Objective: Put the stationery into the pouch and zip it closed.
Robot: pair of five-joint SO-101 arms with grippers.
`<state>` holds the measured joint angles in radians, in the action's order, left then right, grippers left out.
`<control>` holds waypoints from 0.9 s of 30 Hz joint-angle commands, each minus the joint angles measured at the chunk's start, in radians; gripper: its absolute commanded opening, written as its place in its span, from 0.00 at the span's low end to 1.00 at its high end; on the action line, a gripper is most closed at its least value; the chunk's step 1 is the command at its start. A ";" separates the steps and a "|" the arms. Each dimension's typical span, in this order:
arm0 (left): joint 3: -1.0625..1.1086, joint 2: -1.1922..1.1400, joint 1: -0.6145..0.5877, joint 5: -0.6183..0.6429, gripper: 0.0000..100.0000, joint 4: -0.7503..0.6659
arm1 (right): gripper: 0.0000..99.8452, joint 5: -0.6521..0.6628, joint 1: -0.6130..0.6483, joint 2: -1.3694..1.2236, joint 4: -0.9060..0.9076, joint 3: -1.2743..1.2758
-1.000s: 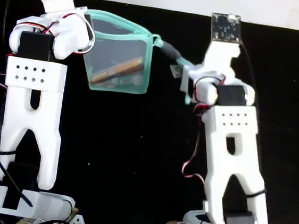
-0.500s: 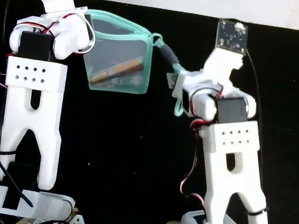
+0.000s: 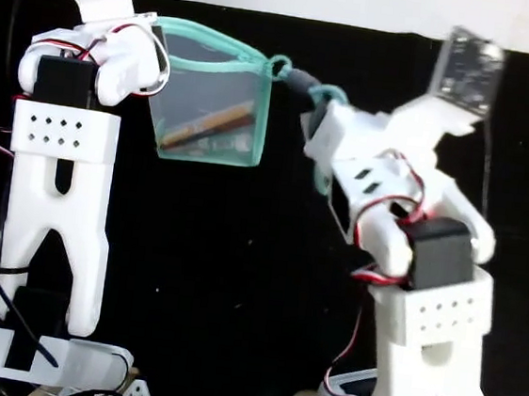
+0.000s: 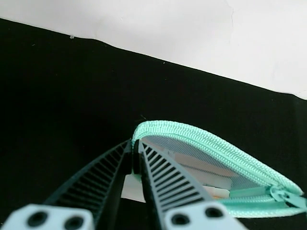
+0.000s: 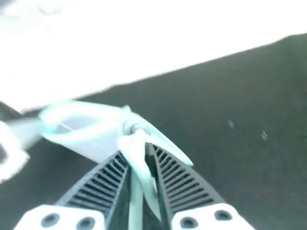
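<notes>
Pouch (image 3: 208,107), teal mesh, held between the two arms over the black table cover (image 3: 236,290), near its far edge. Stationery (image 3: 206,124) is visible inside through the mesh. Left gripper (image 4: 135,149) is pinched closed on one corner of the pouch's zipper rim. Right gripper (image 5: 140,152) is clamped on the teal strap (image 5: 136,191) at the opposite corner. White wall (image 4: 192,33) lies beyond the cover.

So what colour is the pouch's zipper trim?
Mint green zipper trim on the translucent soft pouch; clearest in the left wrist view.
</notes>
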<state>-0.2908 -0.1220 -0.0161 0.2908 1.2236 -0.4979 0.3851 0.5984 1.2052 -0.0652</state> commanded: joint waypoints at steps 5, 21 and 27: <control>0.025 -0.107 0.050 -0.006 0.01 0.012 | 0.01 -0.087 0.002 -0.108 0.002 -0.243; 0.018 -0.105 0.050 -0.072 0.01 0.009 | 0.01 -0.089 0.005 -0.401 0.013 -0.809; 0.018 -0.105 0.065 -0.176 0.01 -0.041 | 0.01 -0.086 0.084 -0.437 0.091 -0.952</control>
<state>-0.2908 -0.1327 -0.0054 0.1542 1.1838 -0.5731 0.4327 0.1611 1.2804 -0.9229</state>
